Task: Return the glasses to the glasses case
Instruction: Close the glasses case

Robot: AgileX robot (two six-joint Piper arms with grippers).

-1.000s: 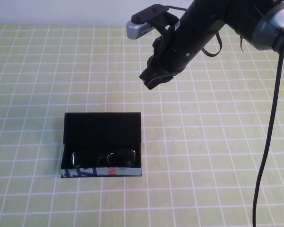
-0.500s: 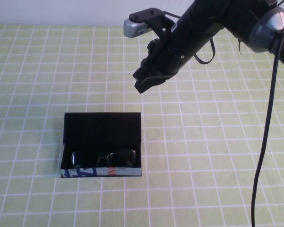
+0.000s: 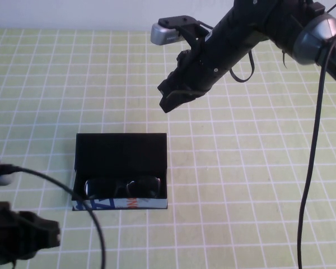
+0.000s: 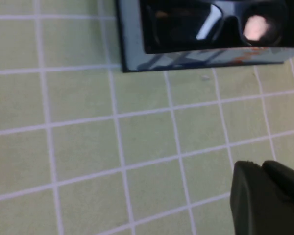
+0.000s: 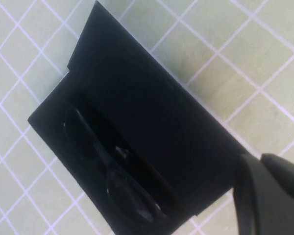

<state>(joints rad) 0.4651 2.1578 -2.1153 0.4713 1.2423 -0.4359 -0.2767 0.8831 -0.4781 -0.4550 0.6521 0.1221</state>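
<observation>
Starting nearest our own side, we see the left claw [image 3: 45,235] low at the near left corner of the desk [image 3: 257,185], just short of the glasses case [image 3: 120,147]; its fingers are closed on nothing. Next comes the case itself, lid flipped back flat toward the far side, with the glasses [image 3: 123,186] already lying in its tray against the printed front edge, lenses up. Farther off, the right claw [image 3: 173,100] hangs in the air beyond and to the right of the case, holding nothing; its fingers are closed too. We judge the placing done and the closing step in hand: the next move calls for catching the lid's far edge and folding it forward over the glasses without shoving the light case along the desk.
</observation>
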